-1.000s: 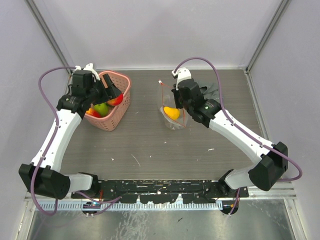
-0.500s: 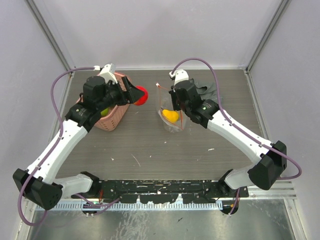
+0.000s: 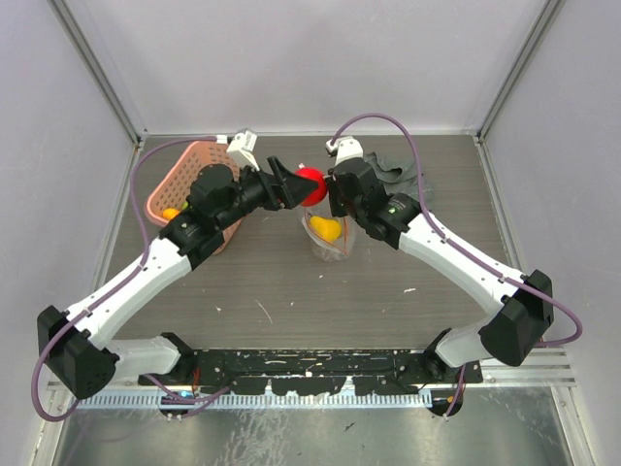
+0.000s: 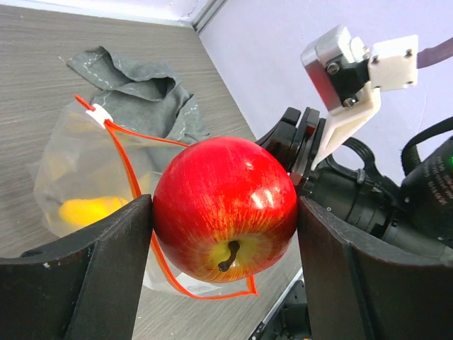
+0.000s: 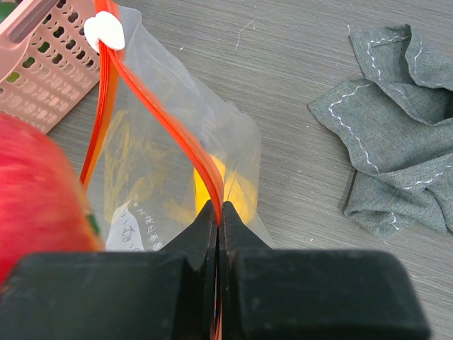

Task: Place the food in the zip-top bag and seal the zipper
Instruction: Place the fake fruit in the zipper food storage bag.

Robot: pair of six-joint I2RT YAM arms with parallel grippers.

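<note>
Apple [image 4: 225, 205], glossy round red, clamped between left gripper [image 3: 297, 185] fingers; right gripper [image 5: 218, 212] pinches thin red-orange zipper strip [image 5: 205, 166] of clear plastic pouch [image 5: 152, 159].

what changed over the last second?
The left gripper lifted the red apple out of the pink basket and carried it right, up to the zip-top bag's mouth. The basket shifted slightly left. The right gripper stayed shut on the bag's rim; the yellow food stayed inside.
</note>
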